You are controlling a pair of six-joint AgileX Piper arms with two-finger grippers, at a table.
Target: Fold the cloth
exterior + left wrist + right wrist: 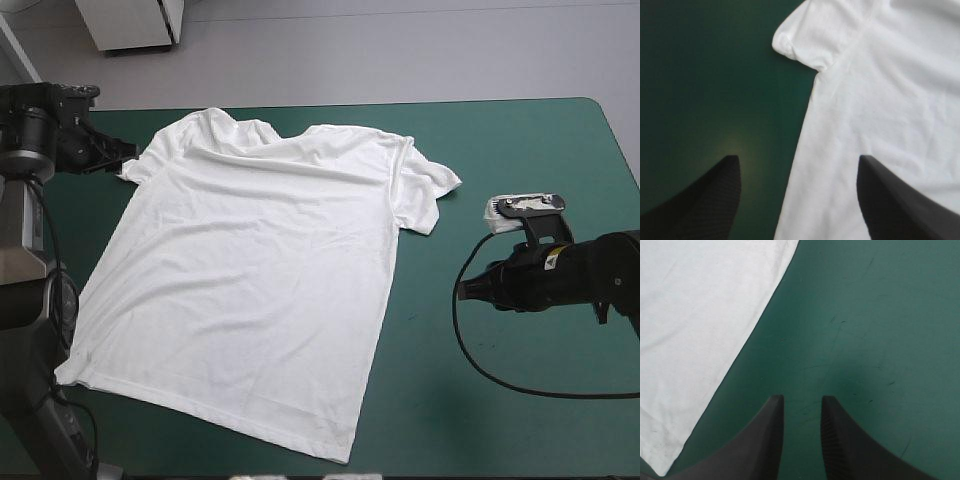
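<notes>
The T-shirt (pixel 260 270) lies spread flat on the teal-green tabletop (pixel 500 140), collar toward 12 o'clock. The left tool (pixel 799 157), fingers wide apart, hovers well above the shirt's side edge by the sleeve at 10 o'clock. The right tool (pixel 802 397), narrowly parted and empty, is over bare cover at 3 o'clock.

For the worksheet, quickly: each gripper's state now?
Left gripper: open, empty, above the edge of the T-shirt.
Right gripper: narrowly open, empty, over teal-green cover.

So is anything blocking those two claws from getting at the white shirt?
Nothing visible does. The open left gripper hovers well above an edge of the T-shirt; bare teal-green cover lies between the shirt and the right gripper.
</notes>
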